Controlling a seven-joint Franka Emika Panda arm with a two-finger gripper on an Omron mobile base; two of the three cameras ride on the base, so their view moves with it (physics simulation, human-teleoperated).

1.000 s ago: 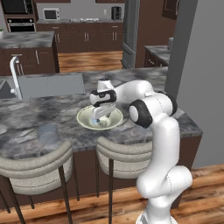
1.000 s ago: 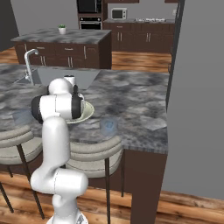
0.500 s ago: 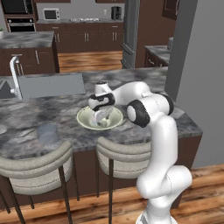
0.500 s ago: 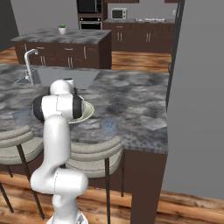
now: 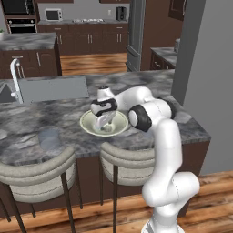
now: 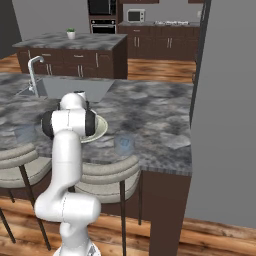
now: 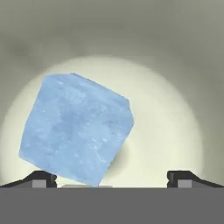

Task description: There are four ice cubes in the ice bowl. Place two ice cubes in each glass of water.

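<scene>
The ice bowl (image 5: 119, 126) is a pale cream dish on the marble counter, and its rim also shows past the arm (image 6: 101, 126). My gripper (image 5: 105, 124) points down into it, jaws open. In the hand view the gripper (image 7: 111, 181) hovers just above the bowl floor (image 7: 175, 127). One light blue ice cube (image 7: 76, 129) lies tilted ahead of the fingertips (image 7: 41, 178), nearer the left one. Nothing is gripped. One clear glass of water (image 5: 49, 137) stands left of the bowl. The other glass (image 6: 124, 144) stands to the bowl's right.
A grey sink (image 5: 50, 88) with a curved tap (image 5: 17, 75) lies behind the bowl to the left. Two padded stools (image 5: 41, 170) are tucked under the counter's front edge. A grey wall (image 6: 225, 100) bounds the counter on the right.
The hand has sunk a little lower into the bowl. The jaws have stayed open, and the bowl and glasses have not moved.
</scene>
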